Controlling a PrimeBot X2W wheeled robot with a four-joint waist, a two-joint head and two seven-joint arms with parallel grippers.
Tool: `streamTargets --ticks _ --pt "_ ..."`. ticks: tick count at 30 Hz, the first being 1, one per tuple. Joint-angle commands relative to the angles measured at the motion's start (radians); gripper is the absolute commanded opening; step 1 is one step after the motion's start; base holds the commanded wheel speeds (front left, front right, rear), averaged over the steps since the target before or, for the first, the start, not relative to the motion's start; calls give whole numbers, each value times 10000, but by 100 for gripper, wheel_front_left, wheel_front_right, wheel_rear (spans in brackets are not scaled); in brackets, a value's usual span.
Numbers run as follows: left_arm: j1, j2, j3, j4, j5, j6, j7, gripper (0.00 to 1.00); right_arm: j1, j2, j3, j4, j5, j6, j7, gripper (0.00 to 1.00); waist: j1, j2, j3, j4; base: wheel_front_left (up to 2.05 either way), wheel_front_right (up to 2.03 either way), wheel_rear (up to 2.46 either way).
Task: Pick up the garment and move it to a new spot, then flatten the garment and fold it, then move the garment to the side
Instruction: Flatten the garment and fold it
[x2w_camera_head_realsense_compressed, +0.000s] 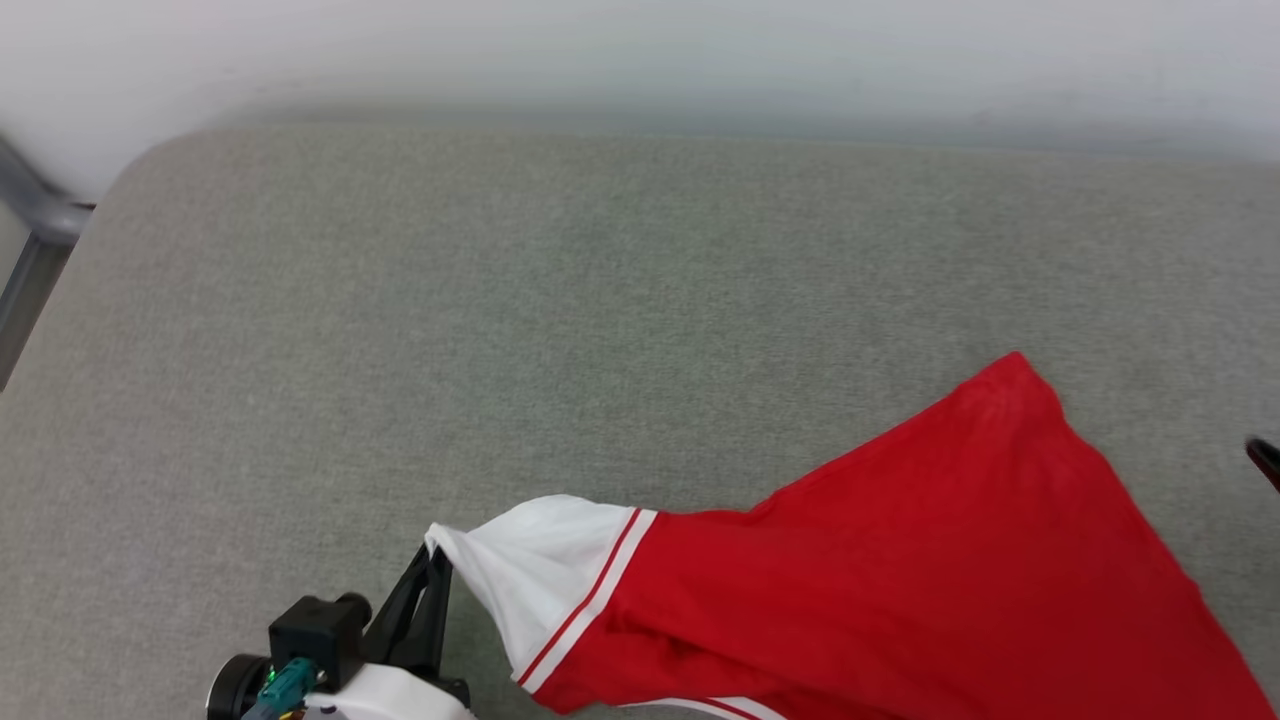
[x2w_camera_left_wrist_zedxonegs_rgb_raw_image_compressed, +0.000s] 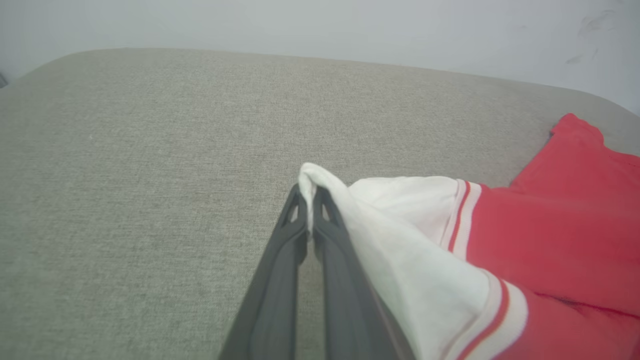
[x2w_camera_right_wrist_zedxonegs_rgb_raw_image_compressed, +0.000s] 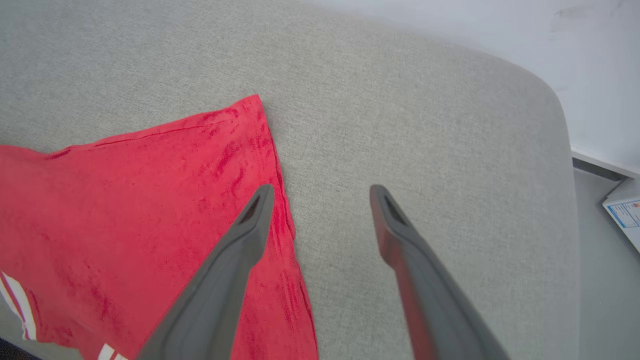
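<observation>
Left wrist view: left pincer (x2w_camera_left_wrist_zedxonegs_rgb_raw_image_compressed: 310, 192) is clamping shirt (x2w_camera_left_wrist_zedxonegs_rgb_raw_image_compressed: 550, 240) by white sleeve; right wrist view: right pincer (x2w_camera_right_wrist_zedxonegs_rgb_raw_image_compressed: 322, 192) is gaping, empty, beside red corner.

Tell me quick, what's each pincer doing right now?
Left pincer: closed, gripping the garment by its white sleeve.
Right pincer: open, holding nothing.

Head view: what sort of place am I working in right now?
Likely an indoor lab or test room: a broad work surface covered in grey woven fabric with rounded corners, a bare white wall behind it, and a red jersey T-shirt with white sleeves lying on it.
</observation>
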Motion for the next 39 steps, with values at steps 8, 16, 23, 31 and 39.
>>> streamTargets --ticks 8,16,23,31,39 --pt "-665 -204 -320 -211 202 -32 -12 0 -3154 -420 2529 722 -477 -8 1766 100 0 -1 732 645 0 0 0" --pt "-1115 -362 -562 -221 284 -150 -123 0 -5476 101 4598 3137 -824 -8 2532 100 0 -1 1276 1054 0 0 0" --pt "-1420 -515 -643 -184 289 -220 -228 0 -6336 732 5347 5195 -865 -8 1935 100 0 -1 1719 1284 0 0 0" --pt "-1592 -588 -629 91 202 -307 -364 0 -6135 1070 6547 6836 -601 -6 1246 100 0 -1 1898 1335 0 0 0" --pt "-1540 -528 -544 508 143 -365 -457 0 -6647 867 7166 7149 -49 -8 -359 0 0 -1 1476 1125 0 0 0"
